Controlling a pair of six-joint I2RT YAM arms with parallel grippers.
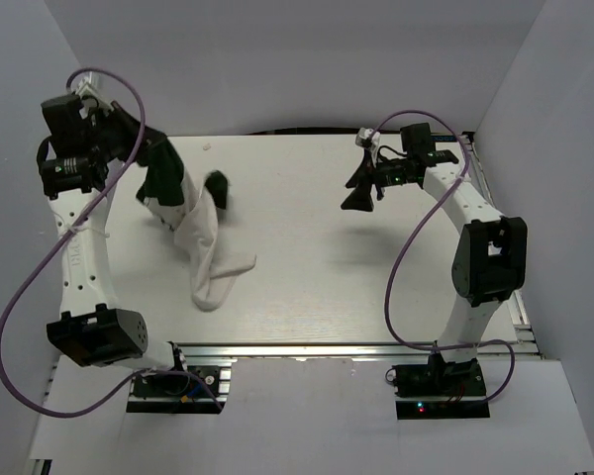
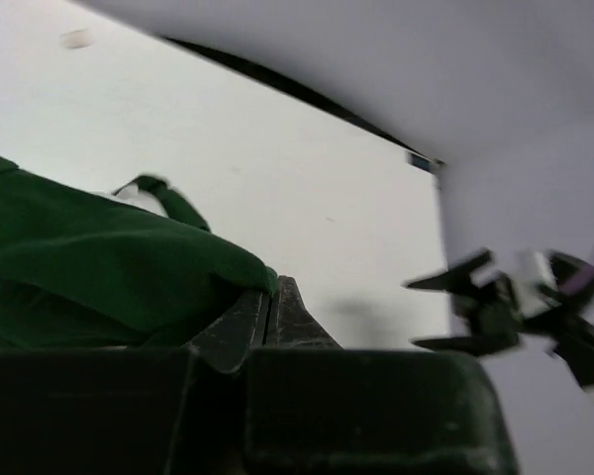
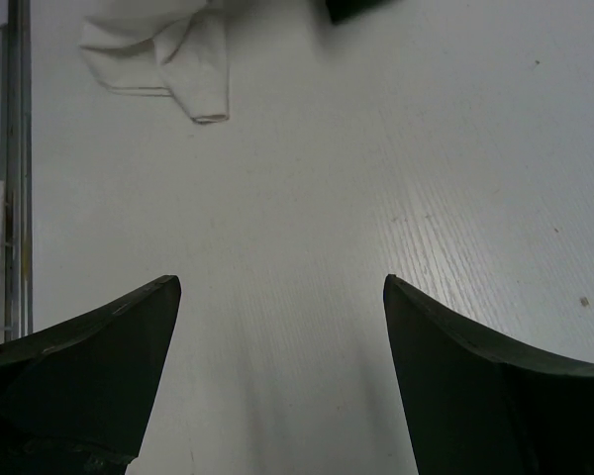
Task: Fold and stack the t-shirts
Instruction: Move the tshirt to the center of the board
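Left wrist and top views show left hand [image 2: 270,297] pinching t-shirt [image 2: 99,267] sleeve.

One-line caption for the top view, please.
Left gripper pinches the t-shirt by a green sleeve, white body trailing onto the table; right gripper open, apart.
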